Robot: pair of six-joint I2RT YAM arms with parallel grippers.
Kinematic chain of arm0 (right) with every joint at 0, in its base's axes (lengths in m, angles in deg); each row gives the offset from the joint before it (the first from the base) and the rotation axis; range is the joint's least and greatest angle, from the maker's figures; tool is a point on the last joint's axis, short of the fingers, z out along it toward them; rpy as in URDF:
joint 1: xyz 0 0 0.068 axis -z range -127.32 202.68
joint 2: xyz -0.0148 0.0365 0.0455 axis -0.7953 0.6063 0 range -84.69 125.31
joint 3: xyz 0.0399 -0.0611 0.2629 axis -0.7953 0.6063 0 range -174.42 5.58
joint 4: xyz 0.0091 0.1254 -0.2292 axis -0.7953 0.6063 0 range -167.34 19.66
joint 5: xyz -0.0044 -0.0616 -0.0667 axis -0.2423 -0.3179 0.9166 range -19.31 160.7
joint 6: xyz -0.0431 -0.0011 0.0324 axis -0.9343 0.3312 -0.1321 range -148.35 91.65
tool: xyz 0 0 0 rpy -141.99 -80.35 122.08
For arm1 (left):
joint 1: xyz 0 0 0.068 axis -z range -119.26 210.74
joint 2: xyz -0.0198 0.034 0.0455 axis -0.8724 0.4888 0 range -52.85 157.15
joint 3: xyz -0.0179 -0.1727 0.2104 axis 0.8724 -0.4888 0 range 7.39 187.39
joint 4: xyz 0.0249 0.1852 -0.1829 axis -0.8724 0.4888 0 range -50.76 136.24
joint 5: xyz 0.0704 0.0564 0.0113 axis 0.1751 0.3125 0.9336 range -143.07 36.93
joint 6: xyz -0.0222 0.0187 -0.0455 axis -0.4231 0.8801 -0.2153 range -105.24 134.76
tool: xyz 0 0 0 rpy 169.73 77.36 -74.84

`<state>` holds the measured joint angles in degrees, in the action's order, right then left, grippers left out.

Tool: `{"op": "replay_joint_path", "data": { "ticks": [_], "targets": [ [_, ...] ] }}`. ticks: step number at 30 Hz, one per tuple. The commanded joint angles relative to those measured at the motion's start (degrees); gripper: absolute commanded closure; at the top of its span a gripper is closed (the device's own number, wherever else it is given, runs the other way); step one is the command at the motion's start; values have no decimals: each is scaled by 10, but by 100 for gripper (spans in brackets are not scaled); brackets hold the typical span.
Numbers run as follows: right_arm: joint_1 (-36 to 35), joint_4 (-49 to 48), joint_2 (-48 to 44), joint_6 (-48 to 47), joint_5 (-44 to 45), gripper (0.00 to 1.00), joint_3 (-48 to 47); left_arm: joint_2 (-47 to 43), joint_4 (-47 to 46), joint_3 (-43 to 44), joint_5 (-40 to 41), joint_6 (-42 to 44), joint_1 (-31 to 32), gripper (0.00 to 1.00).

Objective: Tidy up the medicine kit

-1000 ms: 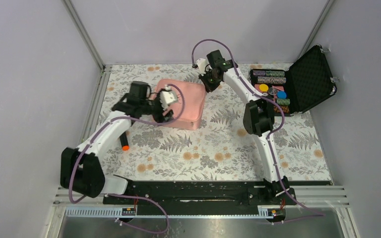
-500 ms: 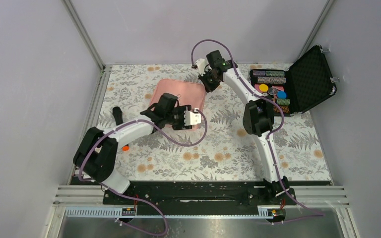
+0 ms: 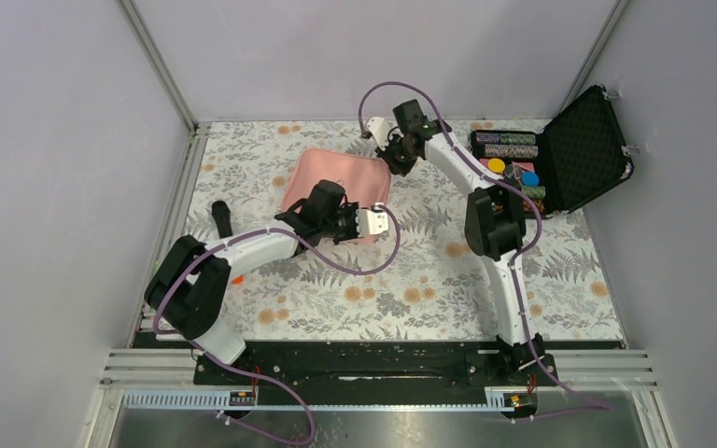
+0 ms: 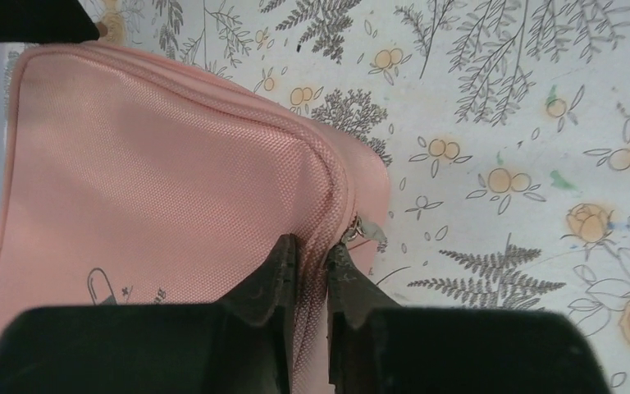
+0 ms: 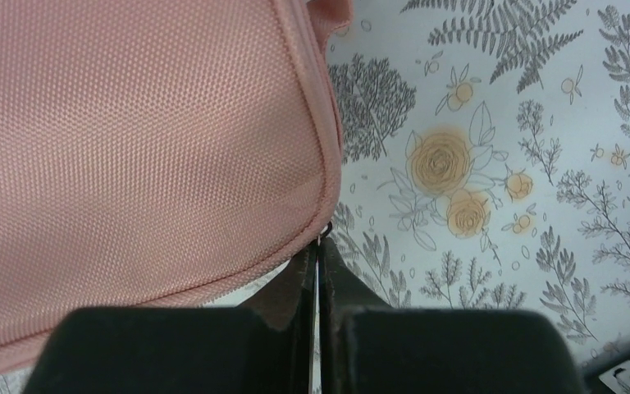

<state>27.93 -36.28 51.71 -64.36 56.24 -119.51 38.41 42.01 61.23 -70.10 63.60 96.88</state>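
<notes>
Medicine kit (image 3: 336,177): salmon-pink fabric with a fine woven grid texture, marked with a small dark line-drawn logo (image 4: 107,287). Tablecloth (image 3: 411,280): white, printed with grey ferns and pale orange flowers. Case (image 3: 583,149): black, with dimpled black foam in its lid, holding chips (image 3: 496,165) in yellow, blue, pink and striped mixed colours; arms (image 3: 243,247) white and black, cables (image 3: 397,238) purple.

Kit (image 4: 139,180) logo (image 4: 108,287): capsule outline with a small plus sign.
Lettering beside it: possibly script, mostly hidden, unreadable.
</notes>
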Motion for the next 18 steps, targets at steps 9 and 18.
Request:
{"op": "replay_joint_path", "data": {
  "ticks": [9,18],
  "targets": [
    [-20,186,-97,-32,-151,100,117,10,-116,-9,77,-153,-2,100],
    [-21,198,-159,-35,-150,100,199,8,-142,-13,134,-155,-2,100]
  ]
}}
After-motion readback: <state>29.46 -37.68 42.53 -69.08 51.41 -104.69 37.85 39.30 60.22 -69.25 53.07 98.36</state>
